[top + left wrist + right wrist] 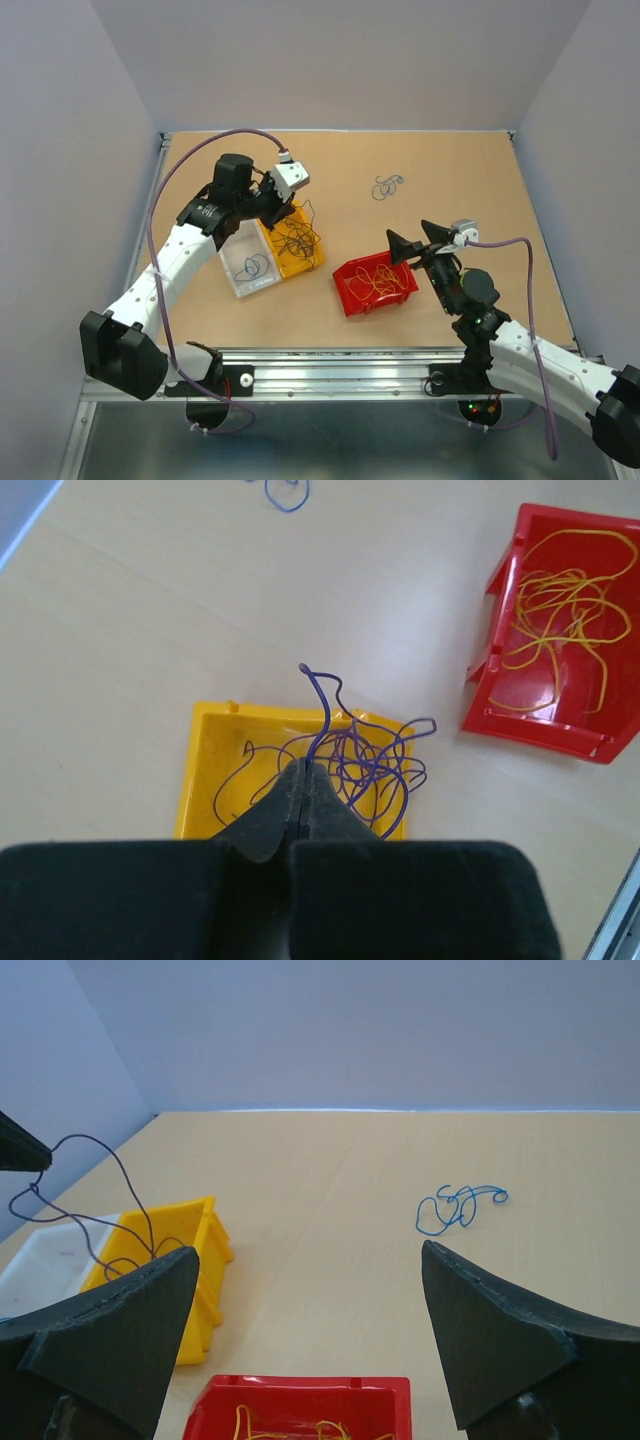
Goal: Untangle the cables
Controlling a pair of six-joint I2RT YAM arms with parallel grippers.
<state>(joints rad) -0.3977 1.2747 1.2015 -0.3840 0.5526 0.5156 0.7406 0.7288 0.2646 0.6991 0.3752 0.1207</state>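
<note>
Being limp and featherlight, the cable [325, 712] clamped in the left gripper [303, 770] is judged best taken near a free end; the right gripper [308, 1248] is held spread apart.

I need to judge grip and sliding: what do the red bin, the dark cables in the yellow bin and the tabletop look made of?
Red bin: moulded plastic, glossy; light glints off its floor. Dark cables: thin wire, probably in a smooth plastic sheath; they hold springy loops. Tabletop: pale wood or wood-look laminate, matt, faint grain lines; I cannot tell which.
</note>
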